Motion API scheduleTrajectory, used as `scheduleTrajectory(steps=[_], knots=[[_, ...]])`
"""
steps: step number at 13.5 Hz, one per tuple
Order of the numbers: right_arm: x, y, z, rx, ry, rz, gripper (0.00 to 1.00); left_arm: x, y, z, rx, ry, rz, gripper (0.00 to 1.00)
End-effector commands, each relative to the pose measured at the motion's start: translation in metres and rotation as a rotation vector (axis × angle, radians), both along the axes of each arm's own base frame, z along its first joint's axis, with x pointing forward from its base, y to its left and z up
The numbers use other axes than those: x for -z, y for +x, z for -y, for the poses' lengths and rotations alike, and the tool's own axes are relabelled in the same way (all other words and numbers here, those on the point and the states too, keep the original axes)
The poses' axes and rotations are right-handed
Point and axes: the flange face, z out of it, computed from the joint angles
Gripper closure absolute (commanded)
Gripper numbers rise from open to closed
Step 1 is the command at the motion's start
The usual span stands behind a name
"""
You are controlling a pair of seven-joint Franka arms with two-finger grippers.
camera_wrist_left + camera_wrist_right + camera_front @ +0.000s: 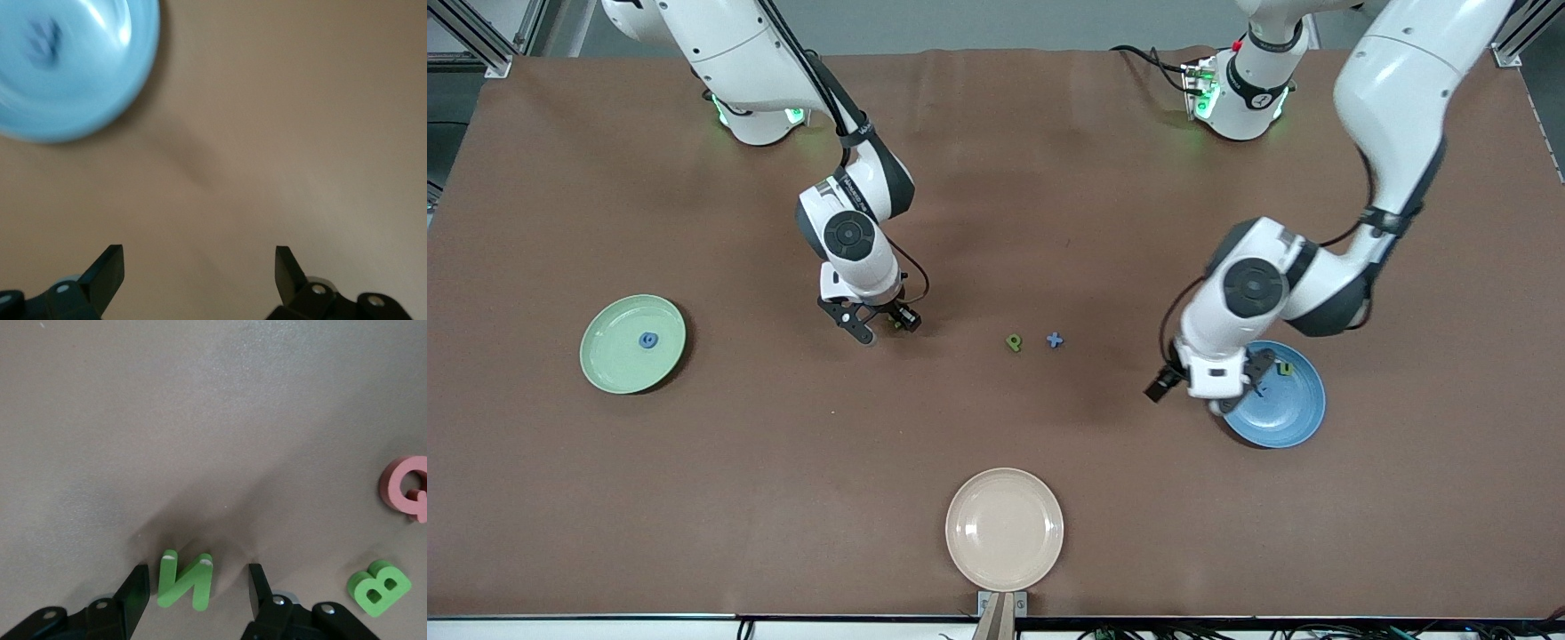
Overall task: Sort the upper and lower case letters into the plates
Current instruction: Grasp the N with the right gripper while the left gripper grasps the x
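Observation:
My right gripper [883, 324] is open and low over the table, its fingers on either side of a green letter N [185, 580], which stands between them in the right wrist view [198, 587]. A red Q [405, 487] and a green B [378, 587] lie close by. A green P [1014, 342] and a blue letter [1055, 340] lie mid-table. The pale green plate [618, 360] holds a blue letter [647, 339]. The blue plate [1285, 418] holds a green letter [1285, 367]. My left gripper [1238, 391] is open and empty over that plate's edge; the left wrist view [200, 267] shows the plate [73, 73] with a dark blurred letter [41, 40].
A cream plate [1005, 529] sits at the table edge nearest the front camera, with nothing in it. The right arm's wrist hides the N, Q and B in the front view.

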Motion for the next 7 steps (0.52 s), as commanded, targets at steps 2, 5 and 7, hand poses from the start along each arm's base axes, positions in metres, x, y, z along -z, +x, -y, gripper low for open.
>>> scheduleTrajectory(steps=[2, 5, 7], knots=[[0.002, 0.003, -0.003, 0.017, 0.006, -0.006, 0.53, 0.027, -0.016, 0.068, -0.019, -0.018, -0.03, 0.04], [0.002, 0.002, -0.005, 0.013, 0.007, -0.005, 0.71, 0.052, -0.034, 0.111, 0.034, -0.007, -0.036, 0.17], [0.002, 0.001, -0.007, 0.008, 0.006, -0.004, 0.8, 0.07, -0.039, 0.133, 0.028, 0.019, -0.025, 0.19]])
